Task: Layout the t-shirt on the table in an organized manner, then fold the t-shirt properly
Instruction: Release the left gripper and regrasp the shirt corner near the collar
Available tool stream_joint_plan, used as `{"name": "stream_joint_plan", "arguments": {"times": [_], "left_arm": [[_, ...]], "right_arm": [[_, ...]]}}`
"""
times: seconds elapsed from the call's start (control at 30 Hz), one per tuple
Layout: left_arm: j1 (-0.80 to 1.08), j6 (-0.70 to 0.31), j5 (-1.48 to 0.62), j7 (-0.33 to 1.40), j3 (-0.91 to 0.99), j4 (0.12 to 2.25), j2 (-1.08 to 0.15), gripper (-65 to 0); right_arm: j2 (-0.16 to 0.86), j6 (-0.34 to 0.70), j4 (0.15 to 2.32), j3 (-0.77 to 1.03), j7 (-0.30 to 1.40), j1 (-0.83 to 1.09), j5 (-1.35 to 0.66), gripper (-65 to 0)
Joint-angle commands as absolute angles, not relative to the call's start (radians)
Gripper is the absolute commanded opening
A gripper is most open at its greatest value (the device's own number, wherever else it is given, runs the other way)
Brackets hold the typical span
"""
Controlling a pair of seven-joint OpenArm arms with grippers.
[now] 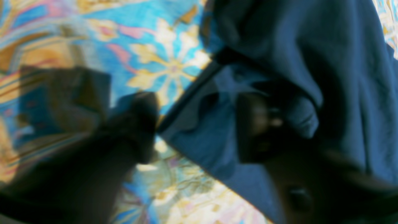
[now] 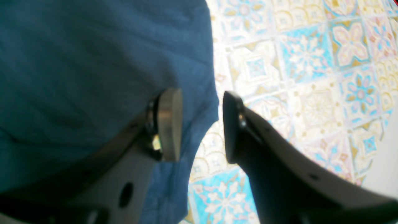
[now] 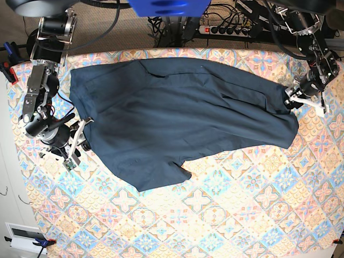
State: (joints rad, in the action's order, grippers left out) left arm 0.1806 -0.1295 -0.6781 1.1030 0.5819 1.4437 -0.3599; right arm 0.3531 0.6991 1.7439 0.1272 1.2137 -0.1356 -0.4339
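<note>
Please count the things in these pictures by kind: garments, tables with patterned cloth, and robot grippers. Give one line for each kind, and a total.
Garments: 1, the t-shirt, dark navy.
Tables with patterned cloth: 1, the table.
Robot grippers: 2, the left gripper and the right gripper.
Total: 4

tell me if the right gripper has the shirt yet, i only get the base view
Observer: No. In the right wrist view the right gripper is open, and the t-shirt edge only reaches into the gap.
Operator: where are its fingers
Observer: The pale-padded finger is over cloth, the dark one over bare table.
Operator: and the left gripper
Observer: The left wrist view is blurred, but the left gripper looks open, straddling the shirt's hem, with one finger among the folds.
</note>
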Motion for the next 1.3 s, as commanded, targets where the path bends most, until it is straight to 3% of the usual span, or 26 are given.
{"name": "stream_joint_plan", "arguments": {"times": [0.0,0.1,0.33,0.63,1.03,1.27], "left_arm": [[0.180,-0.131,-0.687,1.122,0.582,1.451,-0.367,-42.4],[0.182,-0.131,-0.690,1.124,0.585,1.449,-0.367,-65.0],[0.239,-0.131,-0.697,1.224,0.616,1.497,-0.371,-65.0],[0.392,-0.131,-0.697,1.228,0.704,1.573,-0.414,-65.0],[0.395,-0.131,-0.697,1.353,0.699,1.573,-0.446,-65.0],[0.401,-0.131,-0.786,1.372,0.705,1.573,-0.493,-49.3]], "right_arm": [[0.367,0.698,1.761,0.134,1.193,-0.157,-0.447,-44.0],[0.367,0.698,1.761,0.133,1.193,-0.157,-0.447,-44.0],[0.367,0.698,1.761,0.131,1.193,-0.157,-0.447,-44.0],[0.367,0.698,1.761,0.130,1.193,-0.157,-0.447,-44.0],[0.367,0.698,1.761,0.116,1.193,-0.157,-0.447,-44.0],[0.367,0.698,1.758,0.116,1.193,-0.157,-0.447,-44.0]]}}
